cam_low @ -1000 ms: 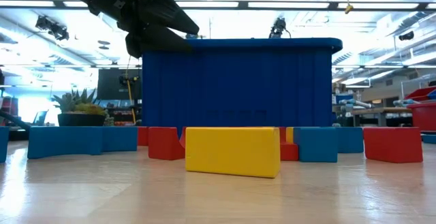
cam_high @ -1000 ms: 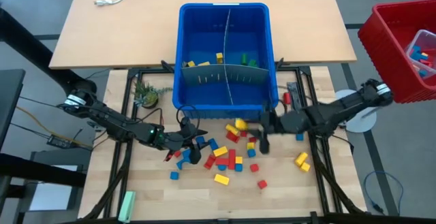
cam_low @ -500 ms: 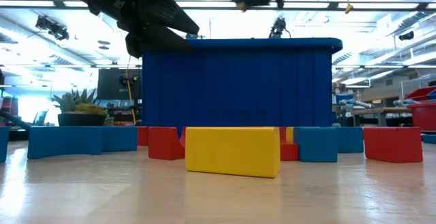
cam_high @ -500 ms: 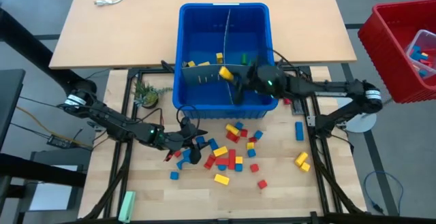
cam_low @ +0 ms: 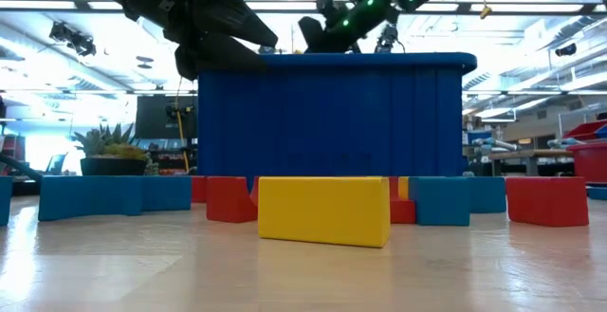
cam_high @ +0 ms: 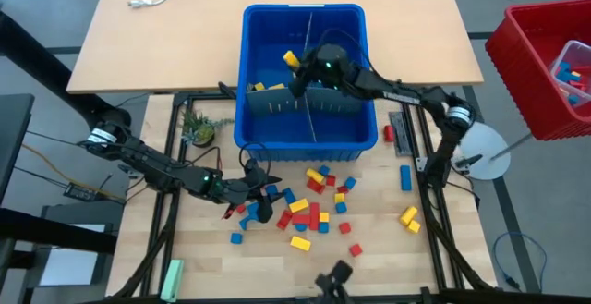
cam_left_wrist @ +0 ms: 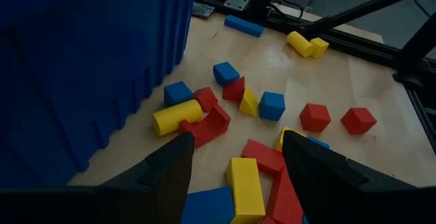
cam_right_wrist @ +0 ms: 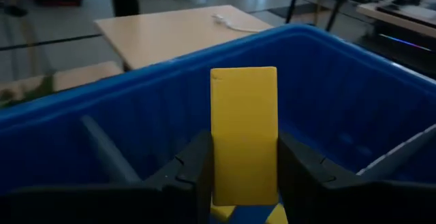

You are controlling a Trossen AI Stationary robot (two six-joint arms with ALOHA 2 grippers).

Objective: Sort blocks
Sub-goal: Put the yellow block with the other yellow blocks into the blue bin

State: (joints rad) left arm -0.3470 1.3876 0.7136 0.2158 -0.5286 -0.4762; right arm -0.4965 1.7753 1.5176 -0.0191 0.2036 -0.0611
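My right gripper (cam_high: pixel 295 66) reaches over the blue bin (cam_high: pixel 268 22), its fingers (cam_right_wrist: pixel 194 163) clamped on a yellow block (cam_right_wrist: pixel 244 132) whose long axis points straight out past the fingertips, above the bin's left compartment. My left gripper (cam_high: pixel 263 196) hangs at about the height of the bin's rim, fingers spread wide, over the scattered blocks (cam_high: pixel 314 207) on the bench (cam_high: pixel 388 249) before the bin's front wall.

**Camera setup, four views**

High view: overhead, straight down on the whole worktop (cam_high: pixel 388 249), blue bin (cam_high: pixel 268 27) at centre. Low view: at worktop level, close to a yellow block (cam_low: pixel 323 211), facing the bin's front wall. Left wrist view: close, angled down at blocks beside the bin. Right wrist view: above the bin, looking inside. All four share the bin.
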